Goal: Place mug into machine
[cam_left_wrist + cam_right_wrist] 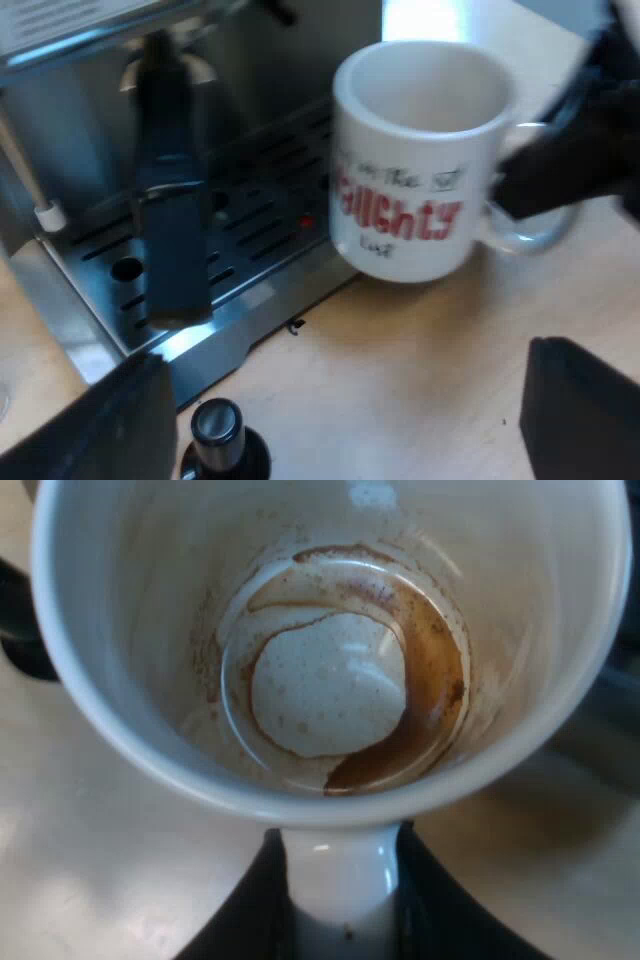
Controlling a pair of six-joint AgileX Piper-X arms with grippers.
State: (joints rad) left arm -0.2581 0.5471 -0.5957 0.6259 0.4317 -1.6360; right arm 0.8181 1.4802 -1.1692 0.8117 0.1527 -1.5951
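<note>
A white mug (pixel 420 160) with red lettering stands upright at the front edge of the espresso machine's drip tray (pixel 240 235). Whether it touches the table I cannot tell. My right gripper (pixel 575 150) is at the mug's handle (pixel 530 235). In the right wrist view I look down into the mug (pixel 330 680), which has brown coffee residue on its bottom. Its handle (pixel 340 890) sits between my right gripper's (pixel 340 915) two black fingers, which are shut on it. My left gripper (pixel 340 430) is open over the wooden table near the tray, holding nothing.
A dark holder handle (pixel 172 220) sticks out from the espresso machine (pixel 90 40) over the slotted drip tray. A tamper with a black knob (pixel 220 440) stands on the table (pixel 420 370) close to the tray's front edge. A thin steam wand (pixel 40 200) hangs at the tray's side.
</note>
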